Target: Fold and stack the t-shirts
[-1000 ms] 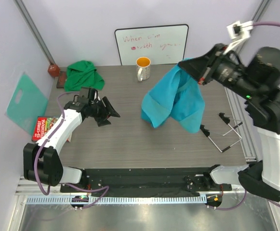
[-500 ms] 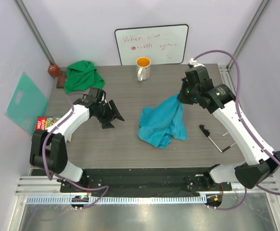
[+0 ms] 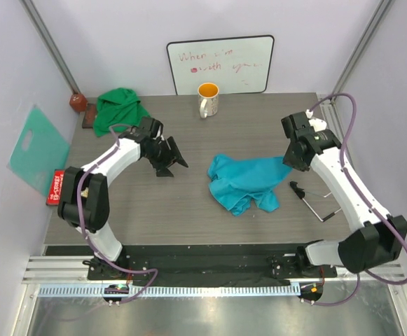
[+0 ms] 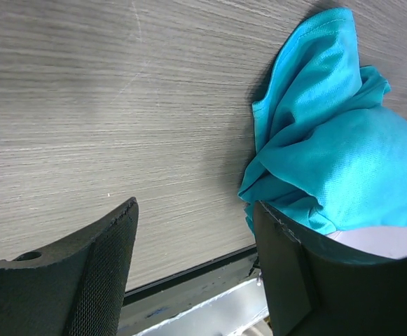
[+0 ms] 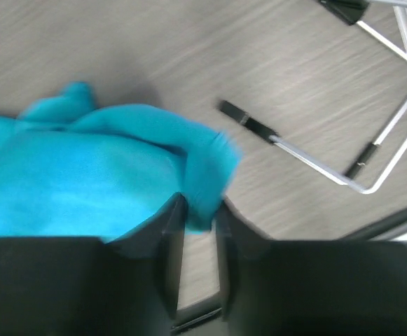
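Your turquoise t-shirt (image 3: pixel 244 183) lies crumpled on the counter (image 3: pixel 182 210), right of centre. It is folded over itself, so from overhead you cannot pick out sleeves, collar or hem. The right arm (image 3: pixel 336 178) reaches down to the shirt's right-hand end, and from above its wrist hides the right jaws. In the right wrist view those jaws stand a narrow slot apart, with a fold of the turquoise t-shirt (image 5: pixel 84 182) lying in the mouth of the slot. That picture is smeared with blur, so you cannot tell whether the jaws pinch the fold or merely flank it. The shirt there runs off the left edge and passes under the black jaw bodies. Near it on the counter lies a wire frame (image 5: pixel 315 164), cut off at the right edge.

The left arm (image 3: pixel 112 159) holds the left jaws wide apart and empty over bare counter, left of the shirt and not touching it. In the left wrist view the turquoise t-shirt (image 4: pixel 329 140) is partly hidden behind the right-hand jaw. A pale shape at the bottom edge is too cropped to name.

The green t-shirt (image 3: pixel 119 108) sits bunched in the far left corner, well apart from the turquoise one, neither folded nor stacked. The writing on the whiteboard (image 3: pixel 219 64) is too faint to read. The mug (image 3: pixel 207 99) in front of it shows an orange inside and a white handle.
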`<action>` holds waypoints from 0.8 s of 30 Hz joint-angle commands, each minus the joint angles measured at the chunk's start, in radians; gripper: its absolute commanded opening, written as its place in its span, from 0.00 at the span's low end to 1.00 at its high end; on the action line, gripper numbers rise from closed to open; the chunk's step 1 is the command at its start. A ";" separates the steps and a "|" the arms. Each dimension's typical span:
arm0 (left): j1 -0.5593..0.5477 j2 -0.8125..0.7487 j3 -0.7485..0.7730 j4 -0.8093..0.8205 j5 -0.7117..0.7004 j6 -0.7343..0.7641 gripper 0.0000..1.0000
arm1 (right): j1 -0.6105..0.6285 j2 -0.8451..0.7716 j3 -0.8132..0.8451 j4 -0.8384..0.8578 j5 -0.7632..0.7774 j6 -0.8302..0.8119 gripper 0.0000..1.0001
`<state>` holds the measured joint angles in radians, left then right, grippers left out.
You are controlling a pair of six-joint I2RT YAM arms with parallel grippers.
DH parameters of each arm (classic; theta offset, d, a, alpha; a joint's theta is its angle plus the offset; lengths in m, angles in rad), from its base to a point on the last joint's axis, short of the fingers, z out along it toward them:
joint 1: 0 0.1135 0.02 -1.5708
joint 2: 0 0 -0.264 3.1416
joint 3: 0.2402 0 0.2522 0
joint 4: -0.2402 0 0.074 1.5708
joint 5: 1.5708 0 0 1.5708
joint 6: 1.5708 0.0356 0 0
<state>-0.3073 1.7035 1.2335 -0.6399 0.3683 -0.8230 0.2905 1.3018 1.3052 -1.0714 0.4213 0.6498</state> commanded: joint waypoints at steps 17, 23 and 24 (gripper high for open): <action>-0.006 0.087 0.142 -0.067 0.004 0.056 0.67 | 0.335 0.267 0.098 0.136 -0.408 -0.245 0.46; -0.006 0.078 0.110 -0.072 -0.005 0.055 0.67 | 0.403 0.361 0.137 0.117 -0.446 -0.275 0.46; -0.006 0.074 0.104 -0.070 -0.006 0.053 0.67 | 0.406 0.363 0.132 0.116 -0.455 -0.285 0.47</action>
<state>-0.3084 1.7935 1.3388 -0.7002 0.3664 -0.7803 0.6933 1.7027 1.3937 -0.9428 0.0078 0.4110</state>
